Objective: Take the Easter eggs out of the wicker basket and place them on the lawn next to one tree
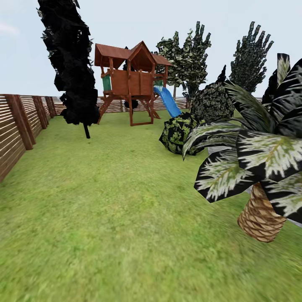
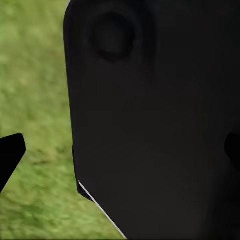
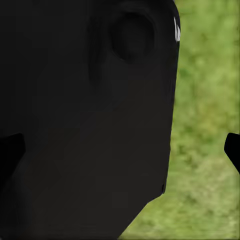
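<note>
Big dark robot part (image 2: 155, 125) blocks your left wrist view, same at right wrist (image 3: 85, 125); cannot tell if either gripper is spread or clenched; lawn (image 1: 105, 209) ahead; basket, eggs not spotted; pale-trunk tree (image 1: 188, 58) far ahead, right of playhouse (image 1: 132, 79); palm (image 1: 260, 167) close right.

You face the lawn (image 1: 105, 201). The fence (image 1: 21, 121) runs along it from nine to eleven o'clock. A cypress-like tree (image 1: 71, 63) stands at eleven, the play tower (image 1: 132, 79) behind it near twelve, bushes (image 1: 180, 132) at one, and a palm (image 1: 260, 214) close between one and two.
</note>
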Controlling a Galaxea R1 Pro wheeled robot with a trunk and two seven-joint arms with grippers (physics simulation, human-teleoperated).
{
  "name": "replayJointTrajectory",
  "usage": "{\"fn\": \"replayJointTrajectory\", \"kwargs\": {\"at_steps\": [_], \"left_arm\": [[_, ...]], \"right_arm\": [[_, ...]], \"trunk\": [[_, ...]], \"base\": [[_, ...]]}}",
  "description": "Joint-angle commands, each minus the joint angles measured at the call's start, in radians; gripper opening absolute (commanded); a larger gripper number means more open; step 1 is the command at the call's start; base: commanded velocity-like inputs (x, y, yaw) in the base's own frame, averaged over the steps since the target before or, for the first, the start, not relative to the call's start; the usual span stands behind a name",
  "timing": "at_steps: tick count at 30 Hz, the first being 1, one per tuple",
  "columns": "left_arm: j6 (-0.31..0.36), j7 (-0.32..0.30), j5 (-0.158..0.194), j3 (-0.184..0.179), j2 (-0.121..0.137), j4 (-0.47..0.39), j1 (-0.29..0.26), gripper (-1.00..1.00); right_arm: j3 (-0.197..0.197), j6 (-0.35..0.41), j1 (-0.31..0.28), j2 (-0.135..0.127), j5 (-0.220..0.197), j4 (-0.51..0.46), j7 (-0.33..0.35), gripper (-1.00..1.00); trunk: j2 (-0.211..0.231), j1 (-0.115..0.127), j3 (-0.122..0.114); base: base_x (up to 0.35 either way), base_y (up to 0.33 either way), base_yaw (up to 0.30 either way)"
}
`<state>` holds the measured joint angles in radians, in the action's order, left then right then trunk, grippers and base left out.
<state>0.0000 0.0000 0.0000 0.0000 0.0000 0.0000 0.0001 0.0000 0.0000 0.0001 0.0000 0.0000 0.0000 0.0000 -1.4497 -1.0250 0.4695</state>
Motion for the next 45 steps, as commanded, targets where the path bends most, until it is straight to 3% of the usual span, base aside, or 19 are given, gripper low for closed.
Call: {"fn": "replayJointTrajectory", "kwargs": {"at_steps": [1, 10, 31, 33, 38, 45], "left_arm": [[-0.006, 0.002, 0.006, 0.006, -0.002, -0.006, -0.003, 1.0], [-0.007, -0.004, 0.006, 0.006, -0.001, -0.02, -0.003, 1.0], [-0.004, -0.007, 0.006, 0.007, -0.002, -0.018, -0.003, 1.0], [-0.005, -0.004, 0.006, 0.008, -0.001, -0.019, -0.003, 1.0], [-0.007, -0.004, 0.006, 0.008, -0.004, -0.019, -0.003, 1.0], [-0.008, -0.009, 0.005, 0.007, -0.01, -0.019, -0.003, 1.0]], "right_arm": [[0.001, -0.003, -0.006, 0.0, 0.006, -0.006, 0.006, 1.0], [0.004, -0.04, -0.057, -0.004, 0.002, -0.009, -0.002, 1.0], [0.008, -0.044, -0.059, 0.002, 0.003, -0.006, 0.011, 1.0], [0.02, -0.04, -0.059, 0.001, 0.017, -0.004, 0.034, 1.0], [0.097, -0.032, -0.06, 0.003, 0.112, 0.003, 0.155, 1.0], [0.108, -0.028, -0.06, 0.0, 0.141, -0.006, 0.143, 1.0]], "trunk": [[0.0, 0.0, 0.0], [0.0, 0.0, 0.0], [0.0, 0.0, 0.006], [0.0, 0.0, 0.007], [0.0, 0.0, 0.007], [0.0, 0.0, 0.007]], "base": [[0.0, 0.0, 0.0], [0.0, 0.0, 0.0], [0.0, 0.0, 0.01], [0.0, 0.0, 0.041], [0.0, 0.0, 0.0], [0.0, 0.0, 0.0]]}}
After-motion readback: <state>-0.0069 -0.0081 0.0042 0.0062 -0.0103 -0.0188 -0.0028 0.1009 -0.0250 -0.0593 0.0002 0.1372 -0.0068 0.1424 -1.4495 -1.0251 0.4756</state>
